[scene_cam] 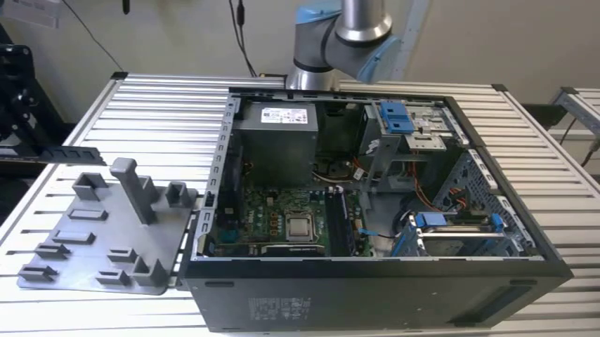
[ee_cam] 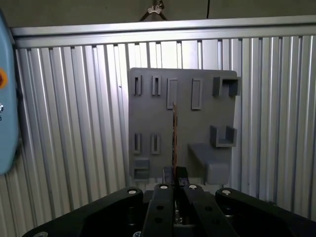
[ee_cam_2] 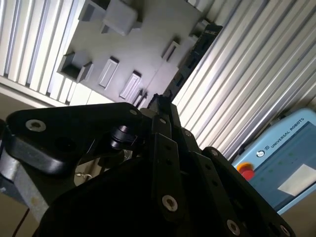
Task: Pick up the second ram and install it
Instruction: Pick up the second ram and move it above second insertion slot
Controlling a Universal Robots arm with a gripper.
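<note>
At the exterior view's left edge the gripper (scene_cam: 36,155) is clamped near the middle of the second ram (scene_cam: 75,153), which juts out level over the grey holder plate (scene_cam: 94,246). Toward that view's right lies the open computer case (scene_cam: 375,295).

1. In the exterior view, the gripper (scene_cam: 36,149) is running off the exterior view's left edge, and most of its black body is lying out of frame.
2. The arm (scene_cam: 349,24) is getting cut by the same view's top edge. The computer case (scene_cam: 375,298) is covering its foot.
3. In the first wrist view, the second ram (ee_cam: 174,131) is showing edge-on as a thin line. Its faces are turning away from the camera, and its middle is sitting hidden between the fingers (ee_cam: 169,174).
4. The blue pendant (ee_cam_2: 284,165) is getting clipped by the picture's edge in both wrist views.
5. The grey fixture plate (ee_cam_2: 133,54) is partly disappearing behind the gripper's body in the second wrist view.
6. The motherboard slots (scene_cam: 343,221) are appearing too small to tell whether any are filled.
</note>
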